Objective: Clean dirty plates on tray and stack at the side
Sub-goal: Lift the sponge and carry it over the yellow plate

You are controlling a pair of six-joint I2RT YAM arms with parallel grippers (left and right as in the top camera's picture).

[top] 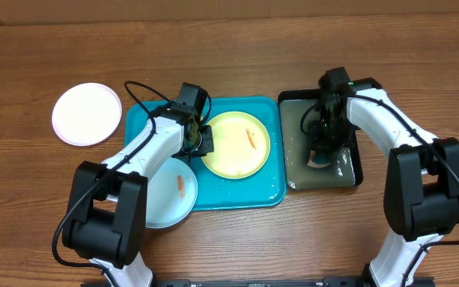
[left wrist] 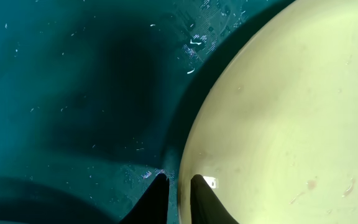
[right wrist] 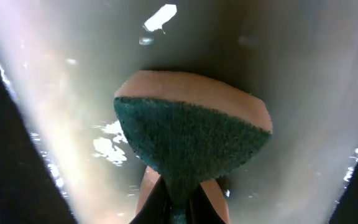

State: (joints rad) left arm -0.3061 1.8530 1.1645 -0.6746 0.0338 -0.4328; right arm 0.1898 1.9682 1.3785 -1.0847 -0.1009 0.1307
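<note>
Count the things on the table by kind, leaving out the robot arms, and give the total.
Plates: 3 (yellow-green plate, white plate, light blue plate)
Trays: 2 (turquoise tray, black tray)
Sponges: 1 (sponge)
Total: 6

Wooden table [top: 38, 48], brown grain. On it, far left: white plate [top: 87, 114], close to turquoise tray. Centre: turquoise tray [top: 245, 194]. Just right of it, edges close: black tray [top: 297, 171]. Light blue plate [top: 178, 203] overlaps turquoise tray's near-left corner, rest over table.
</note>
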